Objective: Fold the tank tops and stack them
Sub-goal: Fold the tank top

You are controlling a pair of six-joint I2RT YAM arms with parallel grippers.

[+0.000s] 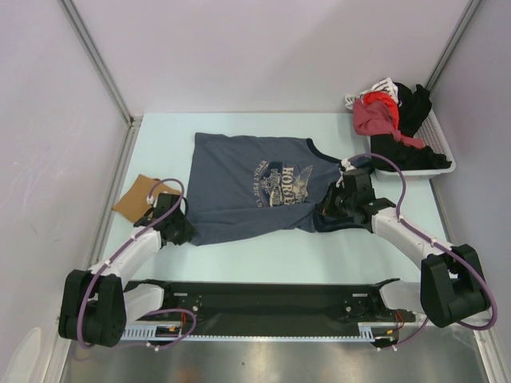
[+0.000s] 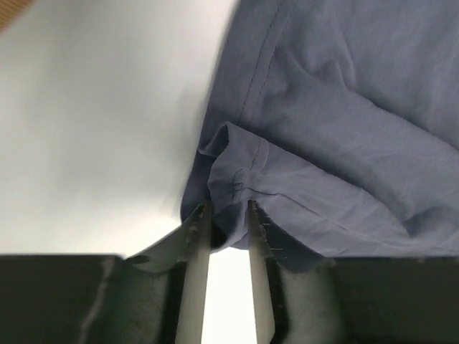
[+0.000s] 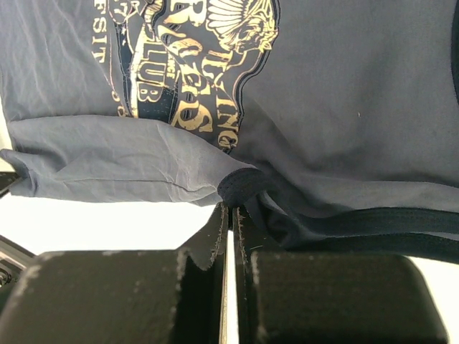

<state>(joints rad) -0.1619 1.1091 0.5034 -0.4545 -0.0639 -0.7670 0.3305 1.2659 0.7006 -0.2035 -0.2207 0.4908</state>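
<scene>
Blue tank top (image 1: 239,191) flat mid-surface (image 1: 168,136); right hand (image 3: 231,213) pinched tight on its armhole edge, left hand (image 2: 226,218) straddling the bunched hem corner, grip unclear, so I'd confirm that bite, then lift both evenly to fold.

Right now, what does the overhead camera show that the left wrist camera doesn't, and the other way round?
Only overhead: the gold chest print, a white tray of heaped clothes at the back right, and the left arm and right arm whole. Only the left wrist: the hem's stitching close up, with a fold bunched between the left fingers; whether they pinch it is unclear. Both: the blue tank top lying on the pale table.
</scene>
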